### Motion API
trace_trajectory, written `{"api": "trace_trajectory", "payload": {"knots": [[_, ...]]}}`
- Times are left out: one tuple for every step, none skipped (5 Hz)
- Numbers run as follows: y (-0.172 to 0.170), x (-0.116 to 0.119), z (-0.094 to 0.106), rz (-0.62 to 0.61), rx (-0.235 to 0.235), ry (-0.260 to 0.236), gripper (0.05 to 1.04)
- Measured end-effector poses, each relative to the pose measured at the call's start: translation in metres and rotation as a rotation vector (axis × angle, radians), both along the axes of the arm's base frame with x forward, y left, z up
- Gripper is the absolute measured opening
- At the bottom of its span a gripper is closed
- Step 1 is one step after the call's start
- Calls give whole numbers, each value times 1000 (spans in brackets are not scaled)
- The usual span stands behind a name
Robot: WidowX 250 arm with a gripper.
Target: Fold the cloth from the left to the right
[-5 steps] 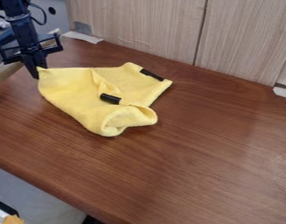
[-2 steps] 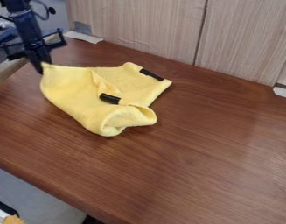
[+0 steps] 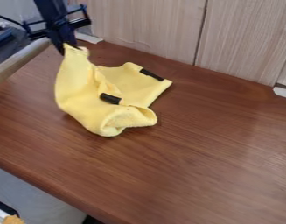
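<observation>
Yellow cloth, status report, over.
Gripper shut on the left corner, holding it up. Yellow cloth raised at left, the rest on the wooden table, fold not finished. Two black strips on cloth, one near its middle.

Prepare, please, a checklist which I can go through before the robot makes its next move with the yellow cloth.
1. Cloth held by the end effector: ok, by a corner at its left side.
2. Held corner lifted above the table: ok, the cloth slopes up to it.
3. Left part folded over to the right: not ok, the held corner is at the left.
4. Near end of the cloth flat: not ok, it is curled.
5. Two black strips uncovered: ok, both show.
6. Grip firm enough for the fold: cannot tell.
</observation>
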State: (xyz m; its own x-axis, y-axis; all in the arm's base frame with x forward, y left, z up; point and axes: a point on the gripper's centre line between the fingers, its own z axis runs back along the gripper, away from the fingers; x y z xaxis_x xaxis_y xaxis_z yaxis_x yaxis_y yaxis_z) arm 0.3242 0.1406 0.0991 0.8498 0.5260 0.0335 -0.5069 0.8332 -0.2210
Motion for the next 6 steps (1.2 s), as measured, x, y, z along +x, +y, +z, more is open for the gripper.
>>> {"api": "trace_trajectory", "payload": {"knots": [[-38,-12,9,-124,-4,-12,69],[-70,-27,3,-243,-13,-14,69],[-95,-38,-10,-362,-36,14,69],[-112,-52,-33,-446,-56,63,69],[-120,-57,-68,-479,-33,117,69],[-128,-58,-89,-510,-35,147,95]]}}
